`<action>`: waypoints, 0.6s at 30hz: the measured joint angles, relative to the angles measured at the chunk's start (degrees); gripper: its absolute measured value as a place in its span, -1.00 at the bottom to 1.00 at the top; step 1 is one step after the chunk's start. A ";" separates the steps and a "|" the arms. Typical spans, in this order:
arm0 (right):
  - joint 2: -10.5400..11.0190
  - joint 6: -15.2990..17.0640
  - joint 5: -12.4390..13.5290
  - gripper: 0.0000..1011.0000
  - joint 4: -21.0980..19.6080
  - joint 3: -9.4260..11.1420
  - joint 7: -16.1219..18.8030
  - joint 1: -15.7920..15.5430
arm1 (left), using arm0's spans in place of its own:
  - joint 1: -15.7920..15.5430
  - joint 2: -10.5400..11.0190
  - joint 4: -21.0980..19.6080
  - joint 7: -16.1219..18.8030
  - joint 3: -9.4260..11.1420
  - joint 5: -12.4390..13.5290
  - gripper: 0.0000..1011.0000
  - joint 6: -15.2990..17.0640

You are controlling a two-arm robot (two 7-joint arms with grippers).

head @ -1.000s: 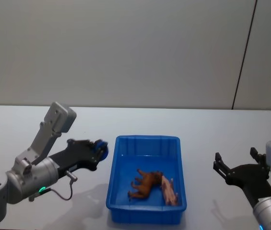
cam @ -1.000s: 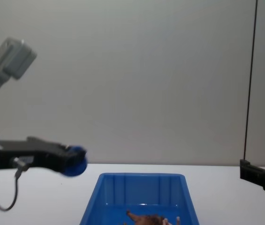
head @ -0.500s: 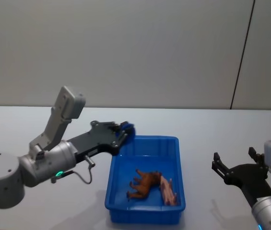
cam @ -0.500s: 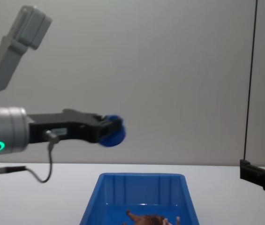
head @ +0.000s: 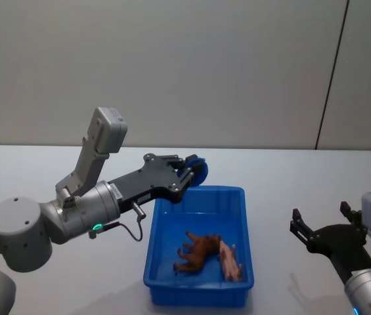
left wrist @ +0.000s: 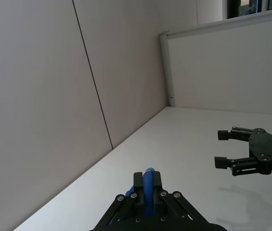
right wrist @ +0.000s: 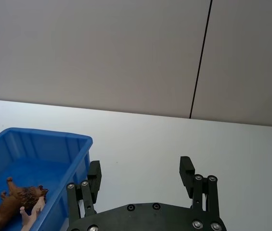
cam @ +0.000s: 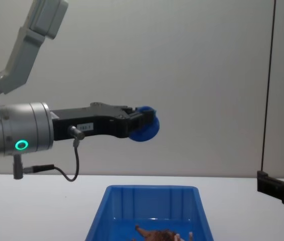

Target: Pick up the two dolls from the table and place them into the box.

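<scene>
Both dolls lie inside the blue box near its front: the dark brown shaggy one and, right beside it, the pale pink one. The right wrist view shows the box with the brown doll and the pink doll in it. My left gripper hangs in the air above the box's far left corner, shut, with blue showing at its tips. My right gripper stays low to the right of the box, open with nothing between its fingers.
The white table runs back to a plain grey wall with a dark vertical seam. Bare tabletop lies on both sides of the box. My left arm's grey forearm reaches across the table's left half.
My left arm has risen and swung right, from beside the box's left wall to above its far left corner, staying shut. The right arm and the dolls have not moved.
</scene>
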 joint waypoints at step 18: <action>0.00 0.00 0.00 0.98 0.00 0.00 0.00 0.00 | -1.27 -1.07 1.51 -1.75 0.38 -0.58 -0.75 -1.46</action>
